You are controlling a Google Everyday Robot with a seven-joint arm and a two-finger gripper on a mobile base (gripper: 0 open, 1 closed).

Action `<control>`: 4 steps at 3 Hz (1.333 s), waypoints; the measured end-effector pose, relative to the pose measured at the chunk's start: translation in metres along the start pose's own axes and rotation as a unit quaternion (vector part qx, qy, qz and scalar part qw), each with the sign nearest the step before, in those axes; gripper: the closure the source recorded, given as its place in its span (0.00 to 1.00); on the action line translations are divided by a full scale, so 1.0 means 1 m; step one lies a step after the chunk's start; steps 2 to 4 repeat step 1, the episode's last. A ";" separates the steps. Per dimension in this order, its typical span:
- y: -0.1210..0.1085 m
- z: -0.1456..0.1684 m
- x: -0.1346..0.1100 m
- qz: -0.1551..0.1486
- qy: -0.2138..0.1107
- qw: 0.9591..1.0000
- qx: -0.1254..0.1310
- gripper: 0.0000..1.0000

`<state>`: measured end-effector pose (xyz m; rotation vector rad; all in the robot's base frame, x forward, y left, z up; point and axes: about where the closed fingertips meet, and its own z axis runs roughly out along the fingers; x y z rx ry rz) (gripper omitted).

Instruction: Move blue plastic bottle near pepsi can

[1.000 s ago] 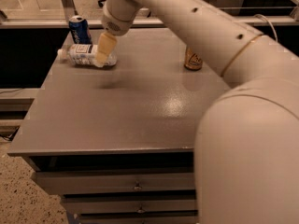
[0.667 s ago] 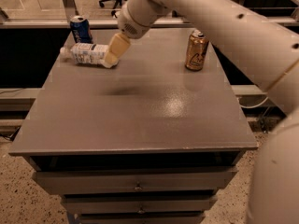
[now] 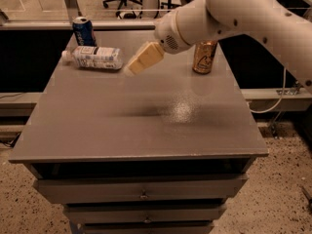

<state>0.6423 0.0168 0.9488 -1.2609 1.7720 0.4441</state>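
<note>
Your gripper (image 3: 134,67) shows as one tan block, tilted down to the left. You cannot tell whether it is clenched or released. It hangs over the far half of the table (image 3: 122,140), with its shadow on the tabletop nearer to you. Nothing is visibly in its grasp.

You will find the blue plastic bottle (image 3: 95,57) lying on its side at the far left of the table, white cap pointing left. Its white label carries dark print that you cannot read. The bottle's base end is just left of the gripper's tip; you cannot tell whether the two touch.

Behind the bottle, at the far left corner, the pepsi can (image 3: 84,31) stands upright, dark blue with a silver top. Its white lettering is not legible. The bottle lies just in front of it.

To the right, partly behind the white arm (image 3: 243,9), you see a gold can (image 3: 204,57) standing upright, with dark markings you cannot read.
</note>
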 end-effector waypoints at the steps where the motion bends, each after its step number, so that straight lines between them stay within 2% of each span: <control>1: -0.007 -0.027 0.013 0.017 -0.009 1.000 0.013 0.00; 4: -0.007 -0.027 0.013 0.017 -0.009 1.000 0.013 0.00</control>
